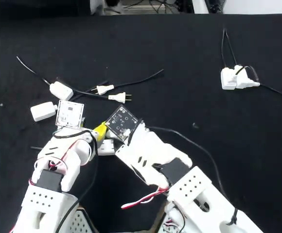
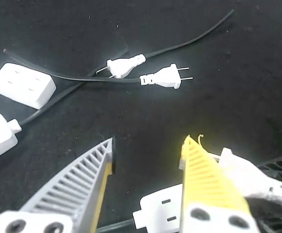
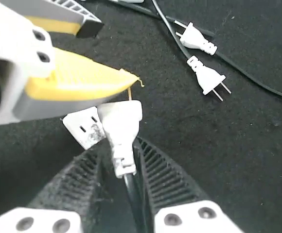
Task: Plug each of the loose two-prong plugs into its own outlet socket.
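Above black table [image 1: 180, 43], left end effector [image 2: 148, 145] gapes empty, right end effector [image 3: 117, 151] grips plug [image 3: 120, 121].

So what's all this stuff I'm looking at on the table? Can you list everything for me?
loose plugs: two, white on black cords, side by side mid-table, beyond the tools
held plug: one, white, between the right tool's fingers, right beside the near socket
near socket: one, white, on the table below both tools
left sockets: two, white, towards the table's left side
far socket: one, white, far right, a white plug already in it
table: one, black
left tool: one, a grey and a yellow finger, open, above the near socket
right tool: one, black fingers, closed on the held plug
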`<state>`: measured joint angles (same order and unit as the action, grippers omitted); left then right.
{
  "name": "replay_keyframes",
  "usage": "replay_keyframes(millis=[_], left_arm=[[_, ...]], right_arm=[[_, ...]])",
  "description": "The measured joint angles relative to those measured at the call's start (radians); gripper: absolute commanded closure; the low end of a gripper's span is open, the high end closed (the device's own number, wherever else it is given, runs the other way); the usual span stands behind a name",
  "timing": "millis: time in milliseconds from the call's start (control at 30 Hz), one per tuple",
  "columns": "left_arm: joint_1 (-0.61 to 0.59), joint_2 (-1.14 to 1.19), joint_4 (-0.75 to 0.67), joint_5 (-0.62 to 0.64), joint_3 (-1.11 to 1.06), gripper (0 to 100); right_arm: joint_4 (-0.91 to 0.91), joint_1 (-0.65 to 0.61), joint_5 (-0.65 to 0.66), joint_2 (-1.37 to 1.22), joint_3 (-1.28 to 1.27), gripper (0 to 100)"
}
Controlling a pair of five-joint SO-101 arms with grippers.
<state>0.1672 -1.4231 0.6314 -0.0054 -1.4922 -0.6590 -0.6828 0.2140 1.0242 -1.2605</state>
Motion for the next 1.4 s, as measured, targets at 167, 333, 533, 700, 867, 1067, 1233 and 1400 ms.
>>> replay_keyframes(millis=[167, 333, 533, 700, 867, 1067, 1233, 1400], left_arm=[[0.000, -0.002, 0.000, 0.000, 0.000, 77], [0.000, -0.002, 0.002, 0.000, 0.000, 77], [0.002, 0.011, 0.008, -0.006, -0.018, 77], [0.002, 0.011, 0.008, -0.006, -0.018, 77], [0.005, 0.011, 0.008, -0.002, -0.018, 77], [0.015, 0.011, 0.009, -0.006, -0.018, 77], [0.018, 0.011, 0.009, -0.006, -0.018, 77], [0.018, 0.011, 0.009, -0.006, -0.018, 77]], right_arm=[[0.000, 0.000, -0.020, 0.015, -0.002, 98.8], [0.000, -0.017, -0.020, 0.035, -0.002, 98.8], [0.000, -0.074, -0.006, 0.046, -0.018, 98.8], [0.000, -0.054, -0.002, 0.046, -0.018, 98.5], [0.000, -0.037, -0.002, 0.046, -0.025, 98.4], [0.025, -0.025, 0.000, 0.048, -0.084, 98.7], [0.023, 0.103, 0.005, 0.048, -0.087, 98.7], [-0.101, 0.235, 0.017, 0.048, -0.087, 98.7]])
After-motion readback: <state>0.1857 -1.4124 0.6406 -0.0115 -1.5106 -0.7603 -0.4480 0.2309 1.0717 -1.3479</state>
